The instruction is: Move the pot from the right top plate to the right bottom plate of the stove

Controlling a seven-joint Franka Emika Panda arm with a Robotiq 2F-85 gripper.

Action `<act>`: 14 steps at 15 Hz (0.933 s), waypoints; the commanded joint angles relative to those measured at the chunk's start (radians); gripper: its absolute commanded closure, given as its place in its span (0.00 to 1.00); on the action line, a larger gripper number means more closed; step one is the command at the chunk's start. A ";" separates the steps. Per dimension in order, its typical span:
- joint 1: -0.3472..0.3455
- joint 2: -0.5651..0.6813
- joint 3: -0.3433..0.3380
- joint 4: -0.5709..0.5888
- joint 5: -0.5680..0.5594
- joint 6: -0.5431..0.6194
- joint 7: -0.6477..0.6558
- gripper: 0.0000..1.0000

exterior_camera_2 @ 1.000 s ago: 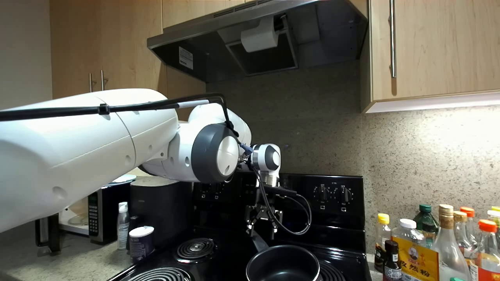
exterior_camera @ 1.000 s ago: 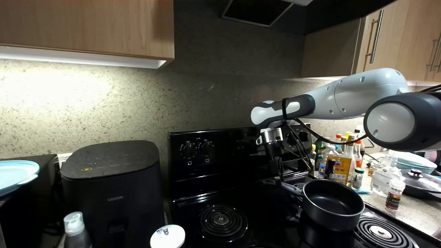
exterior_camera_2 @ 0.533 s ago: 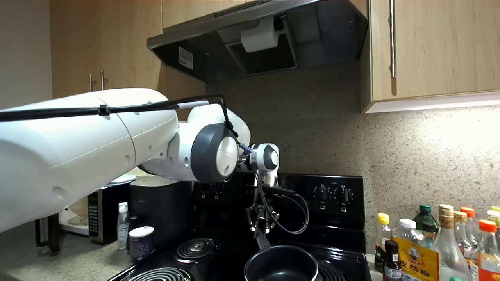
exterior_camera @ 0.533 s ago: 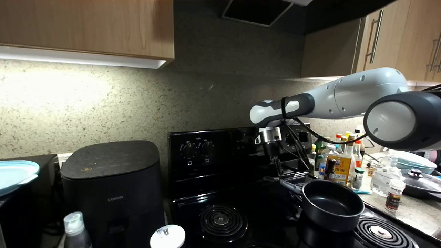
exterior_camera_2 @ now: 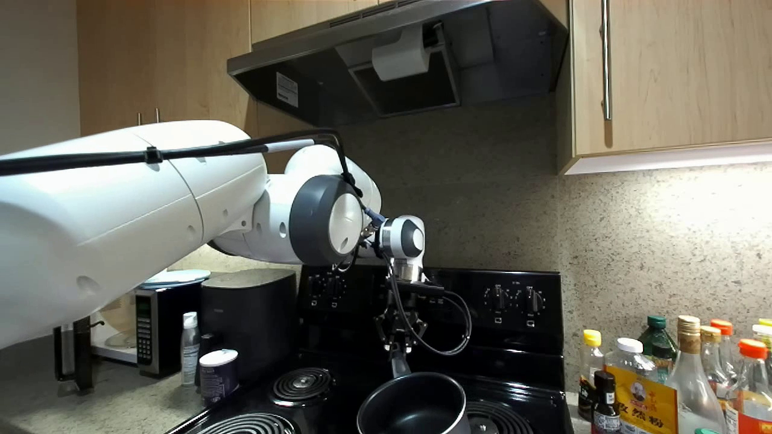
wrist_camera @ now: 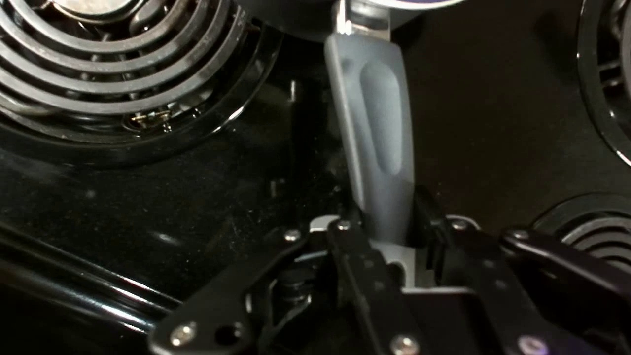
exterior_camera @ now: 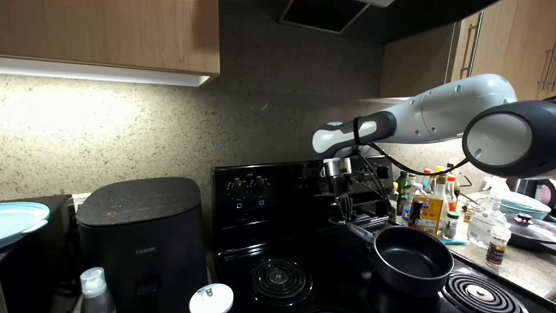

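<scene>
While the jaws clamp the handle tip [wrist_camera: 389,209] low in the wrist view, the pot [exterior_camera: 412,256] likely handles stiff, nose-heavy. Closer in should hold steadier!

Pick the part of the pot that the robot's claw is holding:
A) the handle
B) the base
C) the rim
A: the wrist view shows the gripper closed on the free end of the grey handle, with one side of the claw against each side of it.
</scene>
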 commanded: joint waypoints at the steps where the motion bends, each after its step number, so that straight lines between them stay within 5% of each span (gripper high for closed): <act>1: 0.019 -0.146 -0.024 -0.222 -0.007 0.111 0.149 0.88; 5: 0.009 -0.200 -0.017 -0.315 -0.004 0.043 0.143 0.87; 14: -0.051 -0.178 -0.032 -0.328 -0.008 -0.094 0.072 0.87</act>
